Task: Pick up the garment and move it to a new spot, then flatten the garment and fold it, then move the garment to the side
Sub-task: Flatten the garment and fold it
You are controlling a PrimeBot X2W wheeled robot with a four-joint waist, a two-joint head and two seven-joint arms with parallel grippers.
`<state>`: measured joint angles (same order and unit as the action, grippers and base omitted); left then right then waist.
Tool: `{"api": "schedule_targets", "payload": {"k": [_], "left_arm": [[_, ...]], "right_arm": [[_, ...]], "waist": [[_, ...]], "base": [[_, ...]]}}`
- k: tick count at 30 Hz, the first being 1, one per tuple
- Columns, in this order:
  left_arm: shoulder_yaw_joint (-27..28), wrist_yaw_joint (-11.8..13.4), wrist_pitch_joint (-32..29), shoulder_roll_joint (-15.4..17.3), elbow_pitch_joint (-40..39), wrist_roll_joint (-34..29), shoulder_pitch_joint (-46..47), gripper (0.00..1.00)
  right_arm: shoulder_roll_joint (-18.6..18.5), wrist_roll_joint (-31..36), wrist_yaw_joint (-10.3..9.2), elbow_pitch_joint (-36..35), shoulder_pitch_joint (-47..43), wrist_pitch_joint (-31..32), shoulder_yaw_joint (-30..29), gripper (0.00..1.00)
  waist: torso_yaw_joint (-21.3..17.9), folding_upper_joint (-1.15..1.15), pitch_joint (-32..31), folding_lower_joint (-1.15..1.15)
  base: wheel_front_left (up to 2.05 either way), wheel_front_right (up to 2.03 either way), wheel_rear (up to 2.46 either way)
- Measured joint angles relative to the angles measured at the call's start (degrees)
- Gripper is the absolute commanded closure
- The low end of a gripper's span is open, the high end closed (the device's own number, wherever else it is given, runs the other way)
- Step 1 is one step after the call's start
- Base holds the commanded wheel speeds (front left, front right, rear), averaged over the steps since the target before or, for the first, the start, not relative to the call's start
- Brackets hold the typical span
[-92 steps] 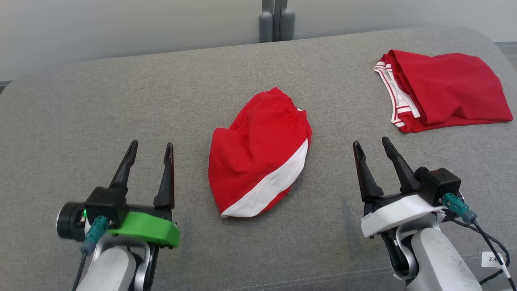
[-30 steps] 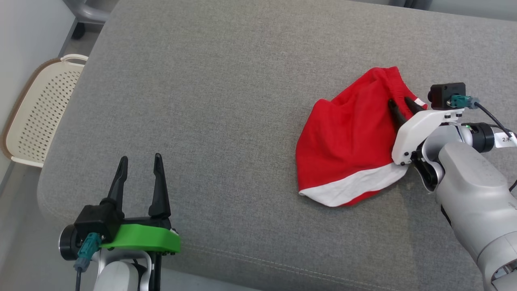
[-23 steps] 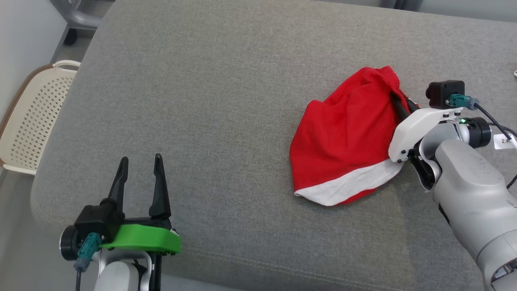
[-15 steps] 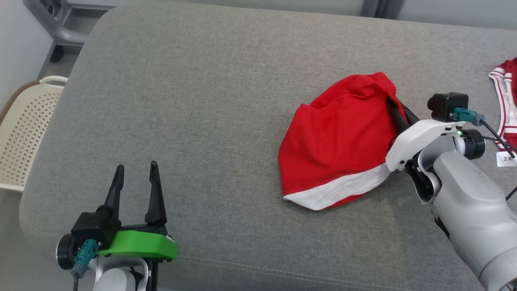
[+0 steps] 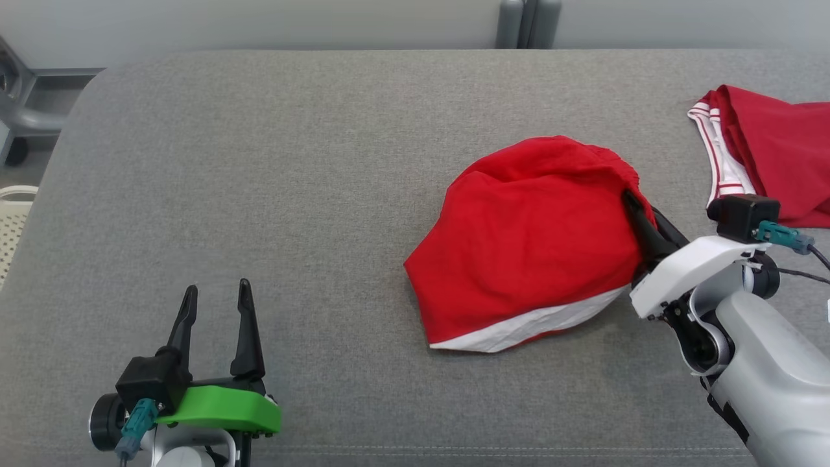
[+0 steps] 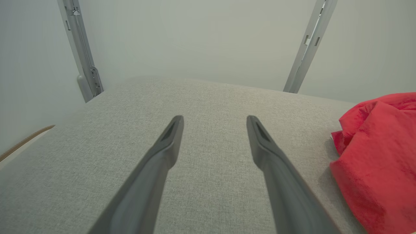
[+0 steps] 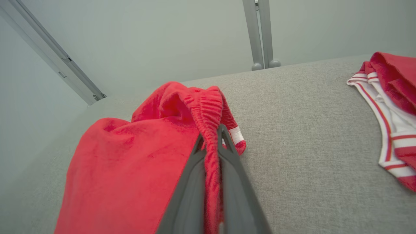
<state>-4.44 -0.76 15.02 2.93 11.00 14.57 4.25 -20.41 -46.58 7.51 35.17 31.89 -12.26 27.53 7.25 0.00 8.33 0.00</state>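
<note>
right wrist view: jaws clamped on the red garment

i see my right gripper (image 7: 212, 133) closed tight on the elastic waistband of the red garment (image 7: 130, 156), with the gathered edge squeezed between the two fingers. in the head view the garment lies right of the middle of the grey cushion (image 5: 259, 162). its right edge is bunched up where the gripper bites, and its white band faces the near edge. my left gripper (image 5: 217, 286) hangs over the near left corner, fingers spread with nothing between them, well apart from the garment. a second red piece (image 5: 771, 155) with white striped trim lies at the far right edge.
</note>
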Motion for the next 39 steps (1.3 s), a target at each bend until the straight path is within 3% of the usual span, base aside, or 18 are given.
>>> {"api": "schedule_targets", "payload": {"k": [9, 17, 22, 23, 24, 25, 35, 39], "left_arm": [[-0.38, -0.03, 0.0, -0.04, 0.12, -0.01, -0.23, 0.0], [-1.41, 0.01, 0.0, -0.05, 0.42, 0.35, -0.24, 0.0], [-1.32, -0.18, 0.01, -0.05, 0.94, 0.35, -0.21, 0.0], [-1.21, -0.21, 0.01, -0.05, 1.05, 0.35, -0.2, 0.0], [-1.13, -0.24, 0.0, -0.05, 1.15, 0.35, -0.19, 0.0], [-1.15, -0.31, 0.01, -0.04, 1.32, 0.35, -0.19, 0.0], [-0.48, -0.51, 0.01, -0.05, 1.14, 0.1, -0.19, 0.0], [0.02, -0.75, 0.01, -0.07, 0.82, -0.1, -0.2, 0.0]], "right_arm": [[-0.3, 2.94, -0.01, -12.48, -11.55, 7.91, -10.06, 1.0], [5.59, 13.32, -0.02, -16.67, -19.33, 14.54, -23.46, 1.0], [10.1, 19.35, -0.02, -17.61, -20.91, 17.27, -28.44, 1.0], [10.82, 20.3, -0.02, -17.77, -21.2, 17.3, -28.93, 0.92], [11.25, 21.78, -0.02, -18.01, -21.3, 17.24, -29.44, 0.42], [11.52, 23.19, -0.02, -18.34, -21.3, 17.16, -29.88, 0.0], [13.72, 29.39, -0.02, -22.93, -21.39, 11.39, -30.22, 0.0], [13.85, 29.63, -0.02, -24.91, -21.47, 6.7, -27.67, 0.0]], "waist": [[-3.09, 0.0, -1.23, 0.0], [-2.81, 0.0, -1.46, 0.0], [-2.37, 0.0, -1.75, 0.0], [-2.33, 0.0, -1.79, 0.0], [-2.35, 0.0, -1.8, 0.0], [-2.39, 0.0, -1.81, 0.0], [-4.33, 0.0, -2.04, 0.0], [-5.55, 0.0, -2.17, 0.0]], "base": [[0.0, 0.0, 0.0], [0.0, 0.0, 0.0], [0.0, 0.0, 0.0], [0.0, 0.0, 0.0], [0.0, 0.0, 0.0], [0.0, 0.0, 0.0], [0.0, 0.0, 0.0], [0.0, 0.0, 0.0]]}}
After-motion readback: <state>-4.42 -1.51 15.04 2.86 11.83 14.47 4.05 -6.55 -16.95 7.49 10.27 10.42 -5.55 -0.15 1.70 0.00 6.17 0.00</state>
